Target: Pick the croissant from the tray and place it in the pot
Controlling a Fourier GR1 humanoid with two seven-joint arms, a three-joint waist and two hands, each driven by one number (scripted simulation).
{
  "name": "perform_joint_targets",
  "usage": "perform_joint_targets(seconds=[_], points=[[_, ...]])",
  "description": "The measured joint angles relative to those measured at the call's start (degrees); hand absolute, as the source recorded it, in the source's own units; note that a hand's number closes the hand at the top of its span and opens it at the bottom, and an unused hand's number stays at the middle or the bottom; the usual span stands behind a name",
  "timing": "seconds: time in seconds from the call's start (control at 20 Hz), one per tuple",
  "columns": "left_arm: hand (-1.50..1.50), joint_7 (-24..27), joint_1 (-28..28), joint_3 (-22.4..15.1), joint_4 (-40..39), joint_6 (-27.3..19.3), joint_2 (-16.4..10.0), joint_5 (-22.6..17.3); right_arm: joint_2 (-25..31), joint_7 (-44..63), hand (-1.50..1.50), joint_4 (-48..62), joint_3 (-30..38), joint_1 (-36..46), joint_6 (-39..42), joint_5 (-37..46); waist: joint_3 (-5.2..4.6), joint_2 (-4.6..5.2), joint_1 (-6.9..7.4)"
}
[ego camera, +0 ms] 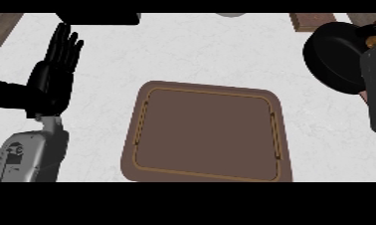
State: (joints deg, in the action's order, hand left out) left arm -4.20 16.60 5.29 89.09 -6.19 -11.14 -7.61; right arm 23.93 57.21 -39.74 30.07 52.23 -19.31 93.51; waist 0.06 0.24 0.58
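The brown tray (206, 134) lies in the middle of the white counter with nothing on it. A black pot (334, 59) sits at the right edge. My right arm (368, 84) comes in along the right edge beside and over the pot, and its black hand (361, 32) blends with the pot's rim. A small tan bit, likely the croissant (371, 42), shows at that hand by the frame's edge; most of it is hidden. My left hand (53, 77) rests open at the left, fingers up, well away from the tray.
A dark object (99, 18) stands at the counter's far edge, top left. A grey round thing (230, 14) peeks in at top centre. A brown board (312, 21) lies at the top right, just behind the pot.
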Motion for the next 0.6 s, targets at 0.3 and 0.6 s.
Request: perform_joint_targets(seconds=[0.3, 0.6], points=[[0.00, 1.4, -0.2, 1.0, -1.6, 1.0, -0.4, -0.6, -0.4, -5.9, -1.50, 1.6, 6.7, -2.0, -4.9, -11.3, 0.03, 0.05, -0.09], [0.00, 2.2, -0.6, 0.3, -1.4, 0.7, 0.5, 0.3, 0.0, -14.3, -1.50, 4.6, 7.0, -1.3, -11.9, -16.8, 0.02, 0.10, 0.38]])
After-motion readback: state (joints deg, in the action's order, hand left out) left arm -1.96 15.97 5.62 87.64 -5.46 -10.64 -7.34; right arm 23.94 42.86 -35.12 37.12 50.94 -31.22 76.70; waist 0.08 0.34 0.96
